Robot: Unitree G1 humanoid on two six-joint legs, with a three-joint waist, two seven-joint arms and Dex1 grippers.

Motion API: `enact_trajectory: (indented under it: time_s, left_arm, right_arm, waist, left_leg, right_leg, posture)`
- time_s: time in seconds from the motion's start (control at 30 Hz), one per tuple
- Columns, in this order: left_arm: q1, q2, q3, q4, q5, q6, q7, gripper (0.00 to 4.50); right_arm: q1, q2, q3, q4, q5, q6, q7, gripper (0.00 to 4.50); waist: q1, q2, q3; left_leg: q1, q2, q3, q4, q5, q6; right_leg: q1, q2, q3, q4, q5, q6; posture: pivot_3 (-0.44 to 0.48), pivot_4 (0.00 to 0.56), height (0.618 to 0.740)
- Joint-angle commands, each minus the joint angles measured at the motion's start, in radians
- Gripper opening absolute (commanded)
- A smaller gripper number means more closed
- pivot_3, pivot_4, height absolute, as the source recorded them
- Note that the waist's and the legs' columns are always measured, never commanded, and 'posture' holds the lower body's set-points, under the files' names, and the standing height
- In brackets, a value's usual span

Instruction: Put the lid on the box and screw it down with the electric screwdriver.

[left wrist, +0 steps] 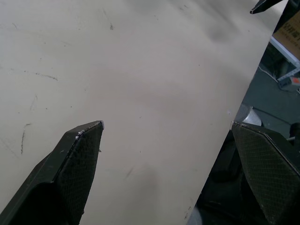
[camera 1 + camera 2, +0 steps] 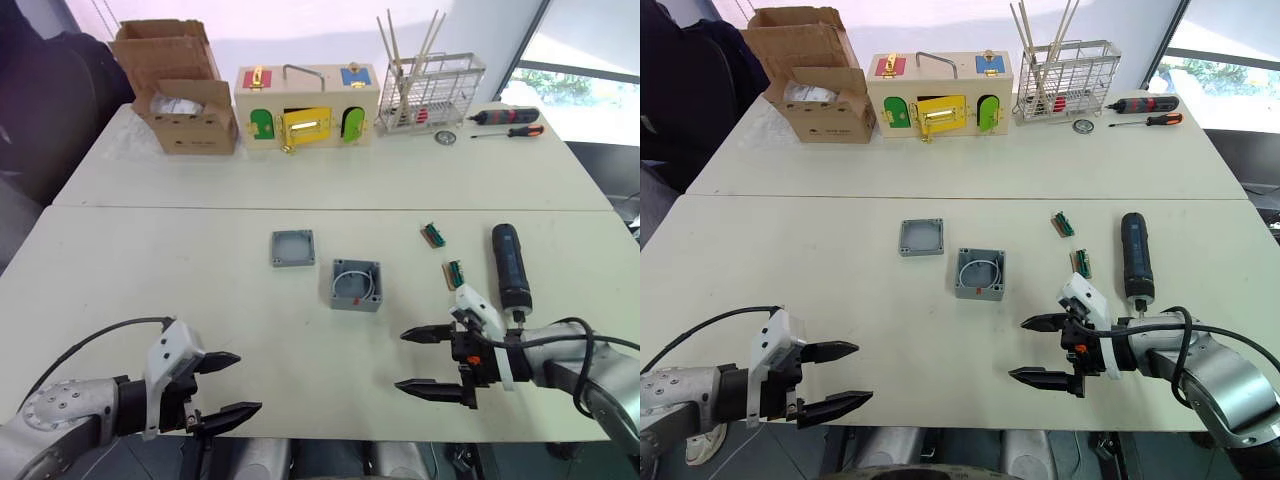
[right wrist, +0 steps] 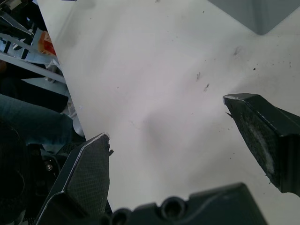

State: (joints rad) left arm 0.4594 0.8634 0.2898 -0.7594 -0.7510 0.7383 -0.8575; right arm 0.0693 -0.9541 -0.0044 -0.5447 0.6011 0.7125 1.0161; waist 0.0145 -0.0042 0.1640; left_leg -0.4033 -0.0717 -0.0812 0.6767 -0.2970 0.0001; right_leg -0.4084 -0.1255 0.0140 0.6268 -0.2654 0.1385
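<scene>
Two grippers hang over the near edge of the table [image 2: 200, 190], both empty and with their jaws spread wide. The left gripper [image 2: 226, 386] is at the near left corner, its black fingers [image 1: 77, 161] pointing toward the middle, one over the tabletop and one past the edge. Far back on the left stands a cardboard box [image 2: 180, 85] with its flaps open, and beside it a wooden latch box [image 2: 307, 105] with coloured doors and a metal handle.

Toward the middle of the table lies the lid [image 2: 292, 247], a small flat grey square with a raised rim, resting hollow side up. Just to its right and a little nearer, apart from it, sits the box [image 2: 357, 285], a deeper grey square enclosure, open on top, with a thin light wire curled inside and a small red mark on its near wall.

Further right lie two small green-and-tan parts [image 2: 433, 235] [image 2: 454, 273], one behind the other. The right gripper [image 2: 422, 361] hovers near the front edge, fingers aimed left toward the box. Just beyond it, the electric screwdriver [image 2: 510, 266] lies flat, a thick black cylinder with its thin bit pointing toward the near edge. At the far right stand a wire rack [image 2: 430, 92] holding sticks, and two red-and-black hand screwdrivers [image 2: 508, 122].
</scene>
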Motion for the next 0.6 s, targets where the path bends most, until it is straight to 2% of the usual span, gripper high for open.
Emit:
enact_trajectory:
  time_s: [0.03, 0.6]
  left_arm:
    - [0.006, -0.004, 0.005, -0.016, -0.005, -0.008, 0.002, 4.47]
    - [-0.023, -0.002, 0.013, -0.005, -0.009, -0.009, 0.027, 4.47]
  right_arm:
    - [-0.009, 0.005, 0.000, -0.025, 0.000, -0.012, 0.000, 4.50]
    - [-0.034, 0.021, -0.015, -0.014, 0.032, 0.007, 0.004, 4.50]
  waist:
    - [0.000, 0.000, 0.000]
    - [0.000, 0.000, 0.000]
  left_leg:
    - [0.000, 0.000, 0.000, 0.000, 0.000, 0.000]
    - [0.000, 0.000, 0.000, 0.000, 0.000, 0.000]
  right_leg:
    - [0.000, 0.000, 0.000, 0.000, 0.000, 0.000]
    - [0.000, 0.000, 0.000, 0.000, 0.000, 0.000]
  posture:
    - [0.000, 0.150, 0.730]
    - [0.000, 0.150, 0.730]
